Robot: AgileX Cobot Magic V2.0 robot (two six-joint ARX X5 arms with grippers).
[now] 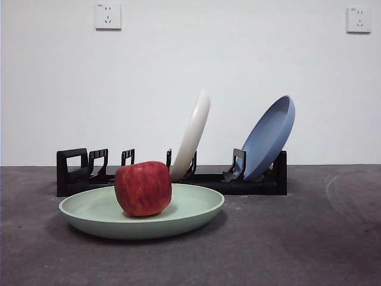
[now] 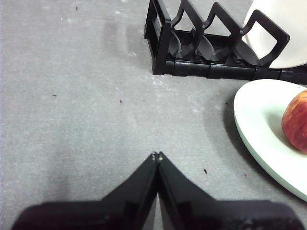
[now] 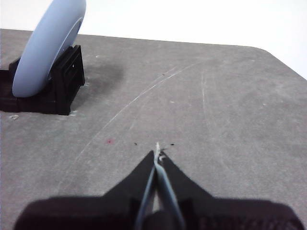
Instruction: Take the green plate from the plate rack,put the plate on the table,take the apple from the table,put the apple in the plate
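Observation:
The pale green plate lies flat on the table in front of the black plate rack. In its middle rests the red apple. The left wrist view shows the plate's edge, part of the apple and the rack's end. My left gripper is shut and empty above bare table, clear of the plate. Out past the rack's end, my right gripper is likewise shut and empty over the table. Neither arm shows in the front view.
A cream-white plate leans in the middle of the rack, seen also as a white plate in the left wrist view. A blue plate leans at the rack's right end, the same blue plate in the right wrist view.

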